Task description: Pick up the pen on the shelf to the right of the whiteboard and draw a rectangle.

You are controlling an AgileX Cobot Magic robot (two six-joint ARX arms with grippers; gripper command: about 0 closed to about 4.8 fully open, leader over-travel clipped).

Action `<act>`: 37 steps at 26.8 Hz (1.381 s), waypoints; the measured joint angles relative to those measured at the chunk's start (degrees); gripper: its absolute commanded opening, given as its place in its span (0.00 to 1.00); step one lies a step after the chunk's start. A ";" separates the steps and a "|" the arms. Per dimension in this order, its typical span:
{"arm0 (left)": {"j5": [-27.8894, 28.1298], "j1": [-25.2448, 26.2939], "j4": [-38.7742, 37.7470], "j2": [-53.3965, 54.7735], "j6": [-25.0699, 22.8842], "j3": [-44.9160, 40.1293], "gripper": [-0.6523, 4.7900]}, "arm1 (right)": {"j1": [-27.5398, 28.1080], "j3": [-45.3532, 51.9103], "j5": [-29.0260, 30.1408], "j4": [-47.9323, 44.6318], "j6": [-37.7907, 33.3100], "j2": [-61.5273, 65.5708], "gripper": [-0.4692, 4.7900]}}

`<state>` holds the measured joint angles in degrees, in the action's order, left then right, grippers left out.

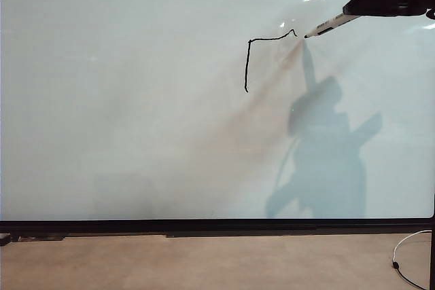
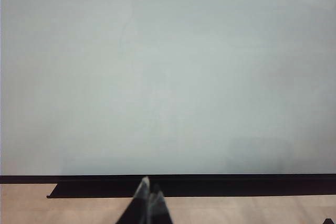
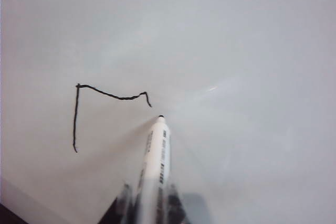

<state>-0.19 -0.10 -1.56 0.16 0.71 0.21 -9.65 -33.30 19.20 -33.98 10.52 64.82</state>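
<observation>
Pen (image 3: 156, 156) clamped in right tool (image 3: 149, 203), tip near whiteboard (image 1: 136, 134); left tool (image 2: 149, 203) closed, empty.

The right gripper (image 1: 359, 9) reaches in at the upper right corner of the whiteboard (image 1: 136, 134), holding the pen (image 1: 331, 25) with its tip just right of the drawn line. That unfinished rectangle (image 1: 262, 52) sits right of the board's middle, toward its upper edge. The left gripper (image 2: 148, 199) hangs before the board's lower edge.
</observation>
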 measured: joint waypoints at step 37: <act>0.00 0.00 -0.02 0.02 -0.02 0.00 0.11 | -7.54 1.16 4.85 -19.34 -6.82 21.62 0.08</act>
<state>-0.19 -0.10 -1.58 0.19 0.69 0.21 -17.19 -32.14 24.05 -53.32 3.70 86.43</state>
